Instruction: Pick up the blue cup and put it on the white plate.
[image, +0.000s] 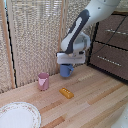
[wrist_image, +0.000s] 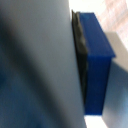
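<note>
The blue cup (image: 66, 71) is hanging clamped in the claw (image: 66, 65) above the table (image: 95, 100); carrying looks underway, calling for travel toward the white plate (image: 19, 116).

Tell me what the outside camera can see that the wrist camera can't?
Only the exterior view shows the white plate near the front at that view's left, the pink cup, a small orange block, the wooden table and the robot's arm. Only the wrist view shows one gripper finger very close up, a blurry grey and blue shape filling the picture; the cup itself cannot be made out there. Both show the gripper. In the exterior view it holds the blue cup above the table.
</note>
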